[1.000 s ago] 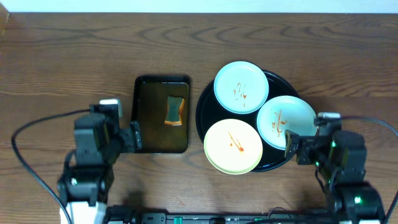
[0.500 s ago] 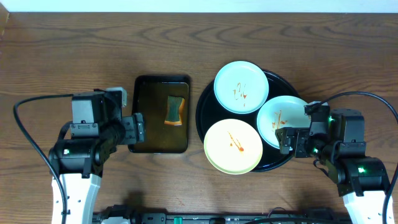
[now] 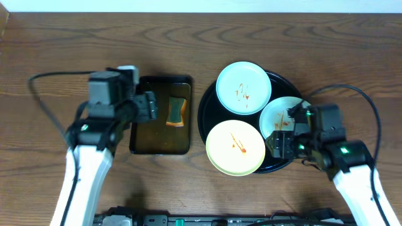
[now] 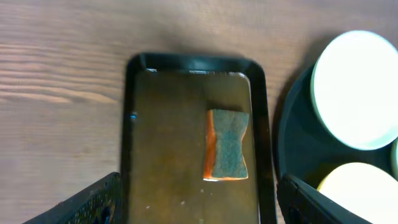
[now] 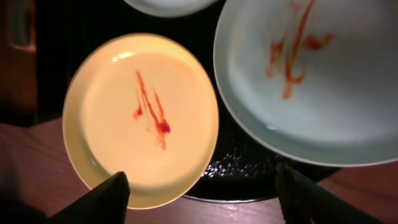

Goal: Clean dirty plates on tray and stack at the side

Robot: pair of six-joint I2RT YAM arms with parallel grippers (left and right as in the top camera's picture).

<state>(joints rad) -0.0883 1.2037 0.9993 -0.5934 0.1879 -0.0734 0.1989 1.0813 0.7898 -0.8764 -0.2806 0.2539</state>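
Pincers wide: left pincer (image 4: pixel 199 200) over sponge tray (image 4: pixel 166 130), right pincer (image 5: pixel 202 186) over round tray (image 5: pixel 244 177).

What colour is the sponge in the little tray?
The sponge is teal-green with an orange side, seen best in the left wrist view.

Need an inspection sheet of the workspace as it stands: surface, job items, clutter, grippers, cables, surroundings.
Surface: brown wood-grain tabletop, no plate stacked on it yet.
Job's things: large round black tray holds far mint-green plate, right mint-green plate and pale yellow plate, all sauce-streaked; the yellow one overhangs the rim.
Clutter: dark rectangular tray with green-orange sponge.
Grippers: left gripper open over the rectangular tray; right gripper open over the round tray.
Cables: left black cable, right black cable, both off the plates.
Surroundings: pale strip beyond the table's far edge.
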